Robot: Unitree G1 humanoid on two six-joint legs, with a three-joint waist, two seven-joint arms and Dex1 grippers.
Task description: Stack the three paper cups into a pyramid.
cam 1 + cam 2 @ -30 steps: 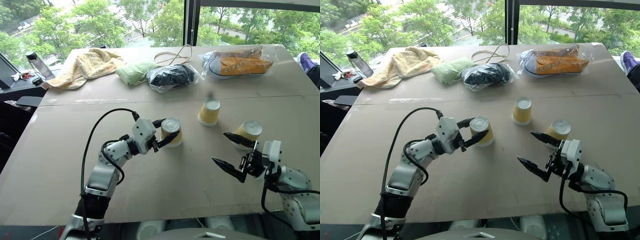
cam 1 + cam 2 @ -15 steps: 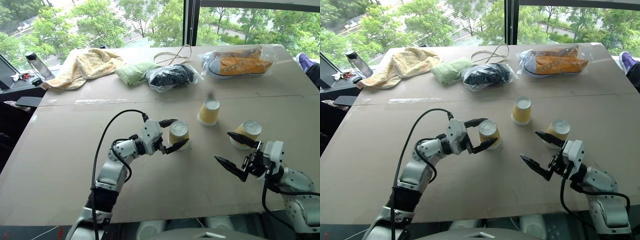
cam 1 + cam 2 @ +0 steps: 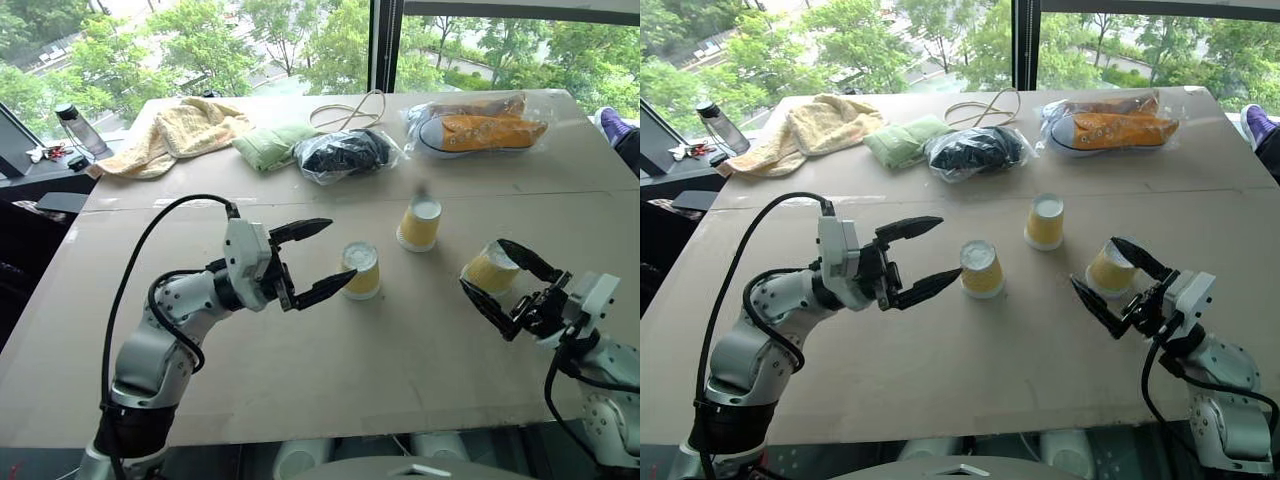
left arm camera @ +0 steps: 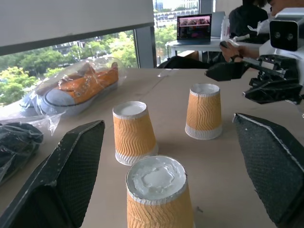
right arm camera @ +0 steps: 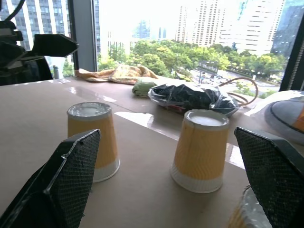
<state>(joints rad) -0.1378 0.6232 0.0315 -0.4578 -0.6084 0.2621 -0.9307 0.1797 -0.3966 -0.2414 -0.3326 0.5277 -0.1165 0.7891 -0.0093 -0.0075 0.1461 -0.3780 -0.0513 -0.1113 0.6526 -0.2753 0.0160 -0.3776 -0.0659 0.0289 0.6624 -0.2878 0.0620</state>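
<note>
A wide tan table stands before tall windows with green trees outside, and along its far edge lie a cream towel, a folded pale green cloth, a clear bag of dark stuff and a bagged orange sneaker. The three small tapered paper cups with ribbed yellow-orange sides and white rims all stand upside down and apart on the near half of the table: the middle cup, the far cup and the right cup. No pyramid is begun yet. The left gripper hangs above the table just left of the middle cup, its jaws wide apart and holding nothing. The right gripper has its jaws spread to either side of the right cup; I cannot tell whether they touch it. These cups look very light and thin-walled, so a hard squeeze would likely dent them and a brush would likely tip or slide them. The ribbing should give some purchase. The best hold is probably across the ribbed middle of the wall, lightly, keeping the cup upright so its rim lands flat across two bases.
</note>
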